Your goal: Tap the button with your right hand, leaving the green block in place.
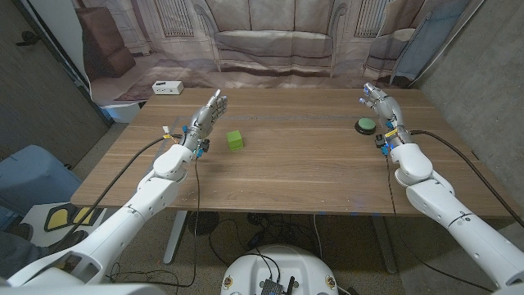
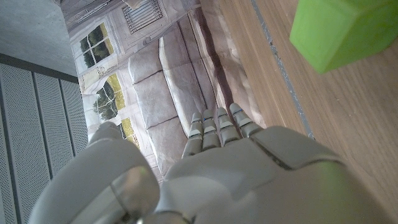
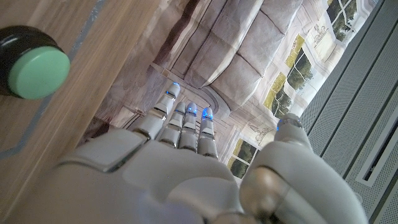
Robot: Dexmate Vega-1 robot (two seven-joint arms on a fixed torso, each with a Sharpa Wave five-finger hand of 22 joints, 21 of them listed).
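- On the wooden table (image 1: pixel 295 172), far on the right side, sits the button (image 1: pixel 364 125). It is round, with a black base and a green top facing up. Being round, it has no long side.
- Right beside the button, a little farther right, is the right hand (image 1: pixel 383 106). It does not touch the button. Its fingers (image 3: pixel 186 124) reach out straight and close together toward the far edge, and they hold nothing.
- In the right wrist view the button (image 3: pixel 31 65) sits apart from the hand, with bare wood between them.
- Near the middle of the table, toward the left, sits the green block (image 1: pixel 235 140). It is a small cube, turned a bit so its corner points toward the near edge.
- Just left of the block is the left hand (image 1: pixel 206 117). Its fingers (image 2: pixel 217 127) are straight and close together, pointing to the far edge, and they hold nothing. It does not touch the block (image 2: pixel 348 28).
- Lots of bare wood lies between the block and the button, and along the near edge too.
- The button is well in from the right edge and the far edge.
- At the far left corner lies a small white box (image 1: pixel 167 88).
- Behind the table hangs a cloth with a sofa picture (image 1: pixel 270 37).
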